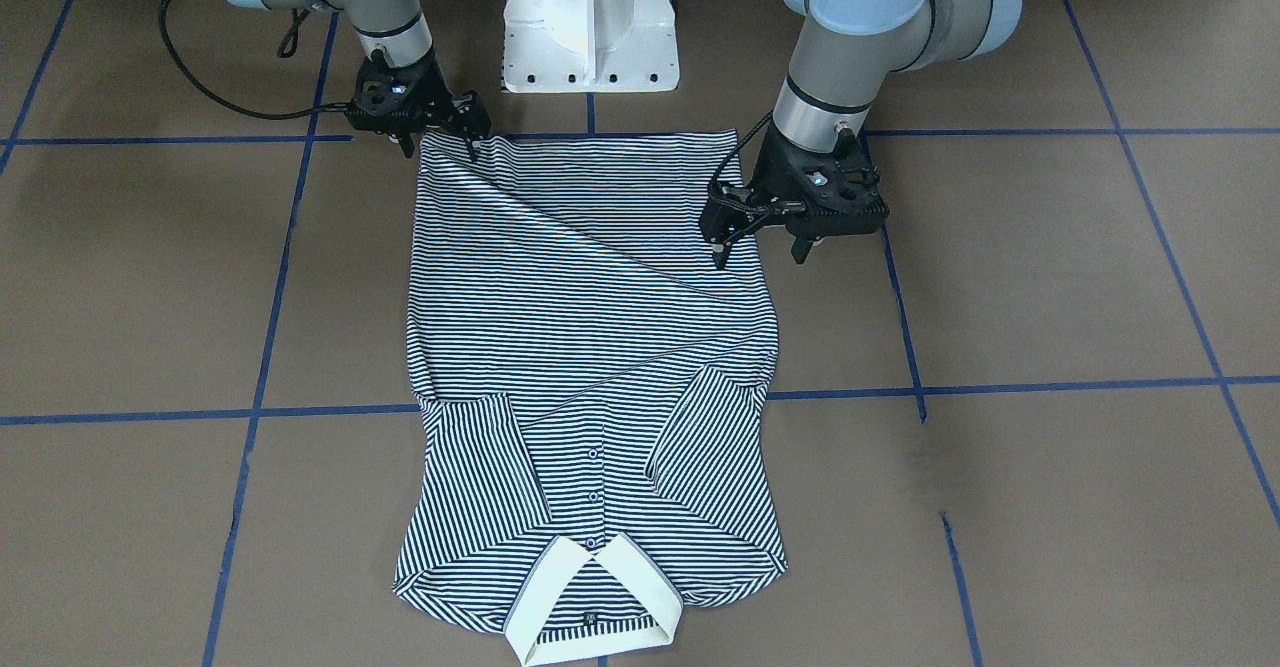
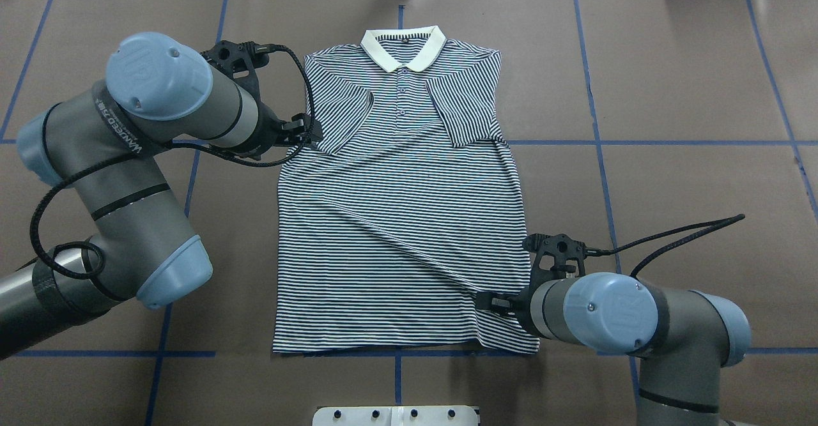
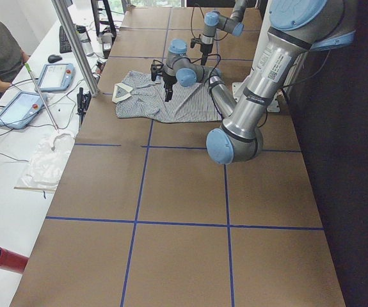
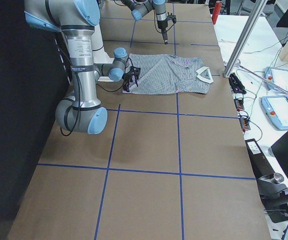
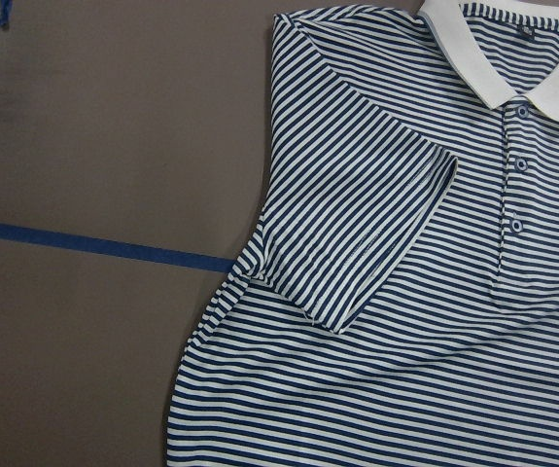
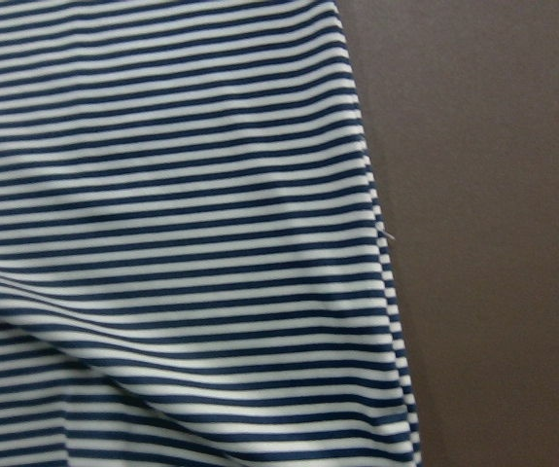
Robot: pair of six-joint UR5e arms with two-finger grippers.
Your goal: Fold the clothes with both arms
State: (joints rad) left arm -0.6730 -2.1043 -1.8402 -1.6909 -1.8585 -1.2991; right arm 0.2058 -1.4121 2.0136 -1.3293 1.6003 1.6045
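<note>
**Shirt [image 2: 402, 221] flat and limp; neither end effector has a grip**

Reading the overhead view as a clock, the shirt lies face up in the middle of the surface [image 2: 671, 158]. Its collar [image 2: 402, 49] is at 12 o'clock, its hem [image 2: 396, 347] at 6, and both sleeves [image 2: 339, 116] are turned in over the chest.

The left end effector [image 1: 760, 250] stands at the shirt's 10 o'clock edge with its jaws spread. One tip is well above the cloth and the other is over bare surface, so it holds nothing. The right end effector [image 1: 440, 150] is at the 5 o'clock hem corner. Its jaws are also apart, astride that corner and not closed on it as far as the front view shows. A crease [image 1: 600, 212] runs slantwise between the two.

This looks like a thin, light knit: soft and stretchy, with no stiffness except perhaps in the collar. It should sag between two holds and slide readily on the surface. It is best taken by pinching both layers at the edge, at matching points such as the hem corners at 5 and 7 o'clock. Holds as staggered as these would likely skew it if pulled, and loosen the sleeves.
</note>
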